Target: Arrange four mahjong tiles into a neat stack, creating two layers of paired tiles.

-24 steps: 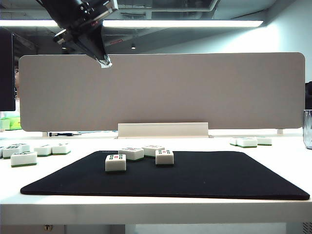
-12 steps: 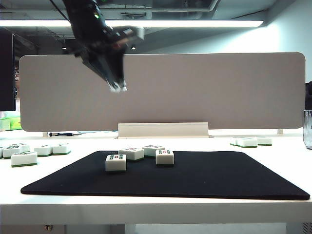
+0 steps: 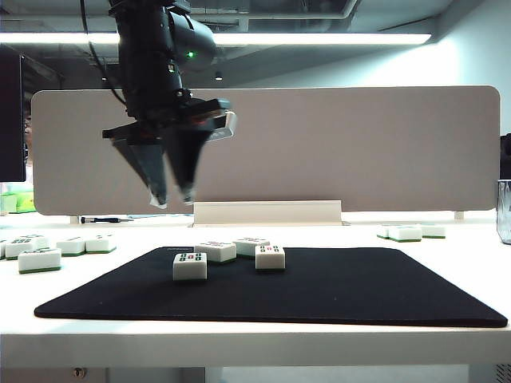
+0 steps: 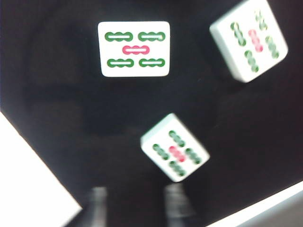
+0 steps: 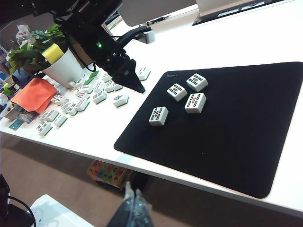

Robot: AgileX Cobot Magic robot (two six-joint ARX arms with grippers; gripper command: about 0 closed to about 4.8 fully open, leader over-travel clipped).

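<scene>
Four mahjong tiles lie apart, face up, on the black mat (image 3: 335,291): one in front (image 3: 189,266), two behind it (image 3: 214,251) (image 3: 251,245), and one to the right (image 3: 270,256). None rests on another, so no stack shows. My left gripper (image 3: 173,201) hangs open above the mat's left part, pointing down, with nothing between its fingers. In the left wrist view the left gripper (image 4: 137,208) is blurred, with three tiles (image 4: 175,147) (image 4: 134,48) (image 4: 248,40) below it. My right gripper (image 5: 132,208) is shut and empty, off the table's near edge and above the floor.
Spare tiles (image 3: 40,257) sit on the white table left of the mat, and a few more (image 3: 411,232) at the back right. A pale partition panel (image 3: 319,144) stands behind. A glass (image 3: 505,211) is at the right edge. A potted plant (image 5: 61,61) and an orange cloth (image 5: 35,94) lie far left.
My left gripper has come down from the top of the exterior view, turning to point down. Its jaws have opened. The tiles have not moved.
</scene>
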